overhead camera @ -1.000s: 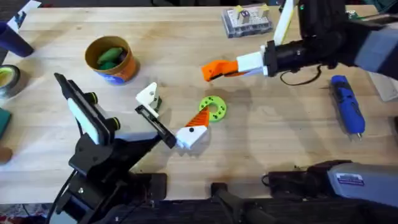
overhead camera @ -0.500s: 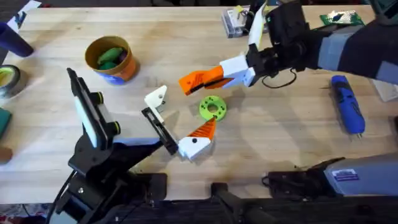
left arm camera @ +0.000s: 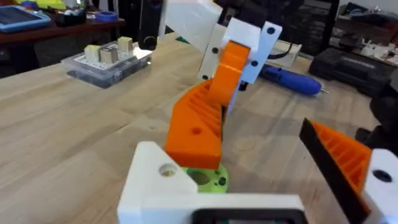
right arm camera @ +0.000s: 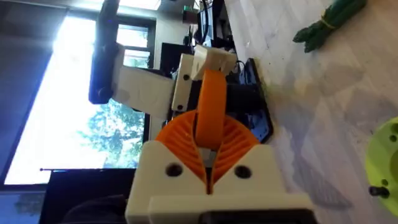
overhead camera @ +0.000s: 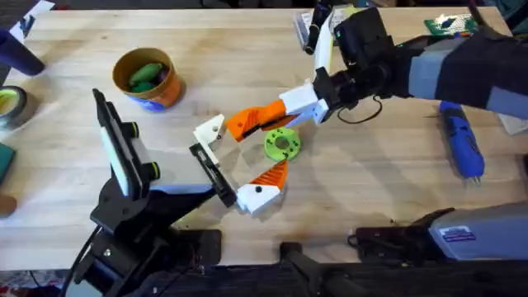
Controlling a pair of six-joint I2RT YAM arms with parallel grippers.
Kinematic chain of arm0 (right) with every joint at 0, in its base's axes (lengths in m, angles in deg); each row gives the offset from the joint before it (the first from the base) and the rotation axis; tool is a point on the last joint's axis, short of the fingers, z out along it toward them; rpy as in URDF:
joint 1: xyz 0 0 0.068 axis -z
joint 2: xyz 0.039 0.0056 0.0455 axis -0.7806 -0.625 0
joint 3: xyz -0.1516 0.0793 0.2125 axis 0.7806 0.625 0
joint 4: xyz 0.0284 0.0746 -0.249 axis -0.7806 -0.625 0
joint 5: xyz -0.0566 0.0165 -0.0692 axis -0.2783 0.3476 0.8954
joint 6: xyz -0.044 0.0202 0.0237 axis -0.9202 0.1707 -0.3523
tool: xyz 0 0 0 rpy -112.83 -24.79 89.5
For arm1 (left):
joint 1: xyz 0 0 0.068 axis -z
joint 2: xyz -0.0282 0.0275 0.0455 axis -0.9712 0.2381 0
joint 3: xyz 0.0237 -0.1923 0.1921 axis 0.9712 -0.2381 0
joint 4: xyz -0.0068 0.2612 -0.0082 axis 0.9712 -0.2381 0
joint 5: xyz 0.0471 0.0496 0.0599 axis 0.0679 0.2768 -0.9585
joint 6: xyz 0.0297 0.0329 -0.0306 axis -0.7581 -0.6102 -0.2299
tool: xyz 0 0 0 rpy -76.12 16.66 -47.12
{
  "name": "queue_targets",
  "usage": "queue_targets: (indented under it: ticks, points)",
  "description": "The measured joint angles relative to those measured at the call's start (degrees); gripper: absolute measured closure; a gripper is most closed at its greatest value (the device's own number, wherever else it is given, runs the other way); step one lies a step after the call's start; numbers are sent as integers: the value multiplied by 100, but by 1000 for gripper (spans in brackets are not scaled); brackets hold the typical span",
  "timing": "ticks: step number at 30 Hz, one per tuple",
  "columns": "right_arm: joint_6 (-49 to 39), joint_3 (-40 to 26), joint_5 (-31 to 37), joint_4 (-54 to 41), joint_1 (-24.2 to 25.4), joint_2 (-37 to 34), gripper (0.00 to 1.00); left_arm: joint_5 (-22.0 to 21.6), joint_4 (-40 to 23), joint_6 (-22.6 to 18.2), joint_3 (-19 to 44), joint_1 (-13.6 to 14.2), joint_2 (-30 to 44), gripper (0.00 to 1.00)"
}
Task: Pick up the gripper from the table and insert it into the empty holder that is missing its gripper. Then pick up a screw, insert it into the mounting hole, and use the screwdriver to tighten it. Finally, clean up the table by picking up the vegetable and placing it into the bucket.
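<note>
- Orange ribbed pads [right arm camera: 208, 146] on my right gripper [overhead camera: 272, 114] are pressed together around the gripper [overhead camera: 246, 122], the tapered orange finger piece, which I hold with its wide base toward the holder [overhead camera: 209, 131].
- From the left wrist view, I see that piece [left arm camera: 198, 127] hanging just above and beside the holder's white block [left arm camera: 163, 180], wide base down; I cannot tell whether the two touch.
- Just beyond the holder, on the side away from my left arm, a green ring [overhead camera: 282, 143] lies on the wooden table [overhead camera: 371, 173], partly under the held piece.
- On the black bar [overhead camera: 212, 173] running from the holder, the far end carries a second white block with its own orange finger [overhead camera: 269, 175].
- That bar is part of my left gripper [overhead camera: 216, 178], which stands wide open.
- Well away from the holder, past my right arm, the blue screwdriver [overhead camera: 460, 140] lies flat on the table.
- On the holder's other side, the bucket [overhead camera: 148, 78] stands upright with a green vegetable [overhead camera: 146, 76] inside.
- Far behind the holder, a clear parts box [overhead camera: 327, 29] sits near the table's back edge.
</note>
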Motion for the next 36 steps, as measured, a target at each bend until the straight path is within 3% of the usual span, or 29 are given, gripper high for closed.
queue_targets:
  ticks: [16, 27, 36]
  points:
    - [8, 0, -57, 32, -81, -233, 992, 10, 2, 0, 0, 0, 0, 10]
    - [666, 2, -643, 1339, -287, -616, 992, -140, 2, -4, 0, -37, 0, 10]
    - [972, 2, -680, 1432, -293, -619, 992, -129, 4, -2, 0, -39, 0, 10]
